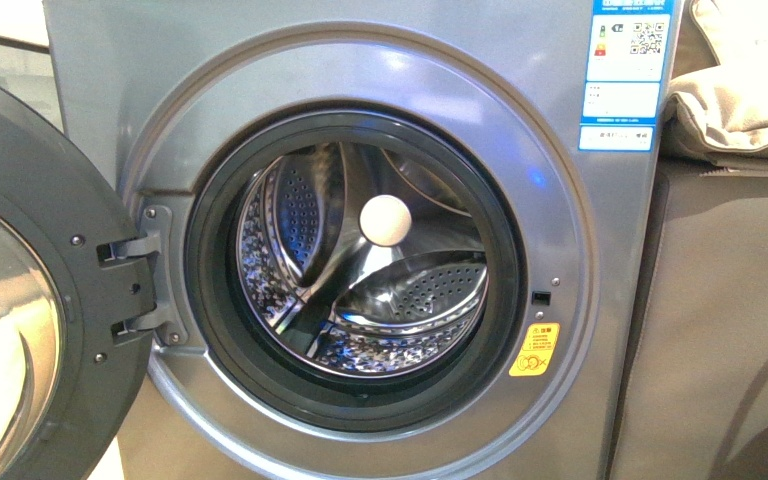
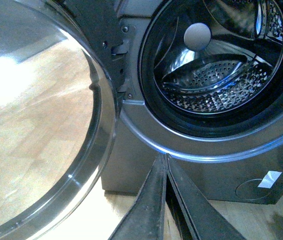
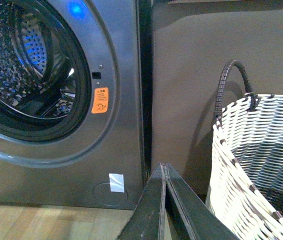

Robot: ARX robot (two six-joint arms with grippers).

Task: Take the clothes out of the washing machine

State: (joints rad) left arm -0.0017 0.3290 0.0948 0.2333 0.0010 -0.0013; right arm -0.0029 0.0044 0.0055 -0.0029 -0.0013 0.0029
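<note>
Front view shows the washing machine (image 1: 360,260) door (image 1: 30,300) wide open and no clothes in its drum (image 1: 360,270) — left wrist view, left pincer (image 2: 165,159) pressed together; right wrist view, right pincer (image 3: 164,167) likewise beside the basket (image 3: 261,165) — seemingly emptied, so next check the basket.

Grey washing machine (image 1: 360,60): porthole door (image 1: 30,300) swung fully open at 9 o'clock; steel perforated drum (image 1: 360,270) exposed; no clothes visible.
</note>
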